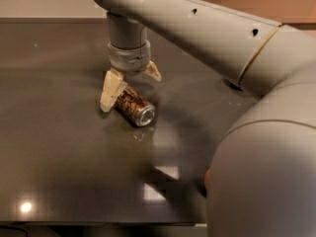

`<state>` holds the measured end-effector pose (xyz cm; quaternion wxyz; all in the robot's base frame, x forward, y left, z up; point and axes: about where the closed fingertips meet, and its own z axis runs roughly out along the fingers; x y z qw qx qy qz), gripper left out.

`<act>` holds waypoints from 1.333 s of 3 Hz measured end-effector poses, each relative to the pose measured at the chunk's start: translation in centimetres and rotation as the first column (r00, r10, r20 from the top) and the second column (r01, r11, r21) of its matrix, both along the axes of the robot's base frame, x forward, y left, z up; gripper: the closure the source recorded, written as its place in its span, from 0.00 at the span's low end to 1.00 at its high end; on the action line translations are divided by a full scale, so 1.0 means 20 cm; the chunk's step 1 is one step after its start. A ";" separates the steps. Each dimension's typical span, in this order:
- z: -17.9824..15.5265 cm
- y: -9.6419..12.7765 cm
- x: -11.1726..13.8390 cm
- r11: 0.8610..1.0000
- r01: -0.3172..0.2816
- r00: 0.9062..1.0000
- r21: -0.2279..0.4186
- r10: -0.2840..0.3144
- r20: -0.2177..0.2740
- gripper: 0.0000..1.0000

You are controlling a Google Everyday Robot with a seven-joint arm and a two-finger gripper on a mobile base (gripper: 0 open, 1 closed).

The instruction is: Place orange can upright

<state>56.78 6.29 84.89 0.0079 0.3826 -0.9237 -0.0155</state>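
One orange can (133, 106) lying | far end within spread tool (131, 89)

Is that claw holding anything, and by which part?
Nothing is gripped. The gripper hangs open over the far end of the orange can, which lies sideways on the table.
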 end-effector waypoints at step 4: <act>0.15 0.01 -0.05 0.989 -0.090 0.994 0.114 0.083 0.066 0.88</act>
